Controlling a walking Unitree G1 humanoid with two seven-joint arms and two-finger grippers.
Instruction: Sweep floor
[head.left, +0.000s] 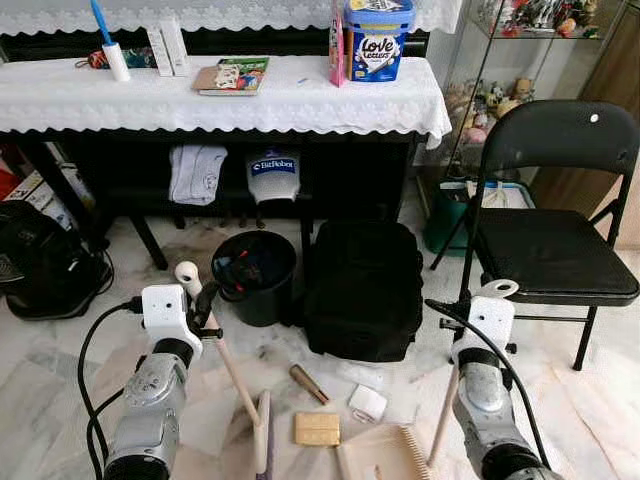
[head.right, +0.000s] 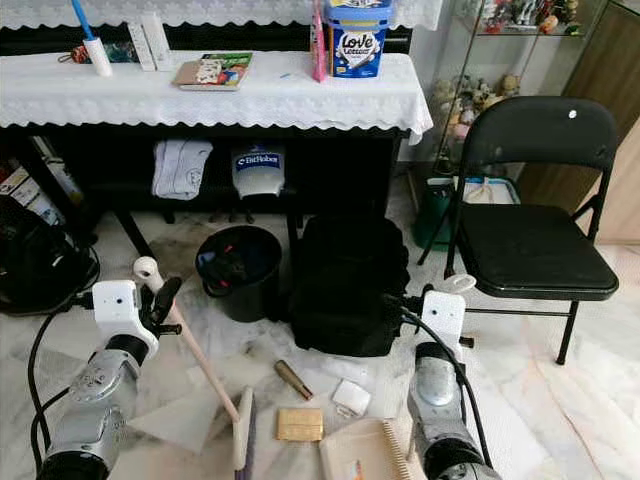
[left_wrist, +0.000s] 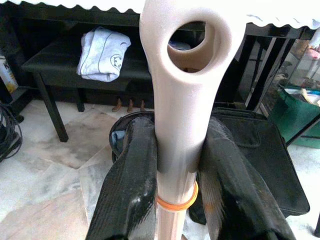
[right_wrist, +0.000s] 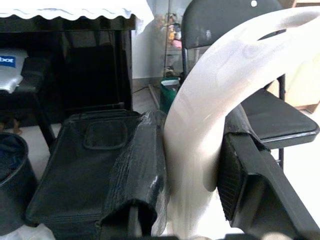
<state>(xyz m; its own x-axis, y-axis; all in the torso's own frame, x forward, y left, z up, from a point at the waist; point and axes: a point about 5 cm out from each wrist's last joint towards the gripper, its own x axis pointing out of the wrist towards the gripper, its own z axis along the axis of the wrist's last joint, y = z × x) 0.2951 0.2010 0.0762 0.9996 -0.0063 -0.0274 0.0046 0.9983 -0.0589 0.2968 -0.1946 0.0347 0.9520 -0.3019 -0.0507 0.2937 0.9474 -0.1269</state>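
Observation:
My left gripper (left_wrist: 172, 145) is shut on the beige broom handle (head.left: 225, 360), just below its looped end (left_wrist: 192, 37). The handle slants down to the broom head (head.left: 262, 435) on the marble floor. In my right gripper (right_wrist: 192, 150), also shut, is the white curved top of the dustpan handle (head.left: 445, 405), which runs down to the beige dustpan (head.left: 385, 455) at the bottom edge. Litter lies between broom and pan: a brown cylinder (head.left: 309, 384), a white square piece (head.left: 367, 402) and a tan block (head.left: 316, 428).
A black bucket (head.left: 255, 275) and a black bag (head.left: 362, 290) stand just ahead, in front of a table with a white lace cloth (head.left: 200, 100). A black folding chair (head.left: 555, 250) stands on the right, and a dark bag (head.left: 40, 265) lies at far left.

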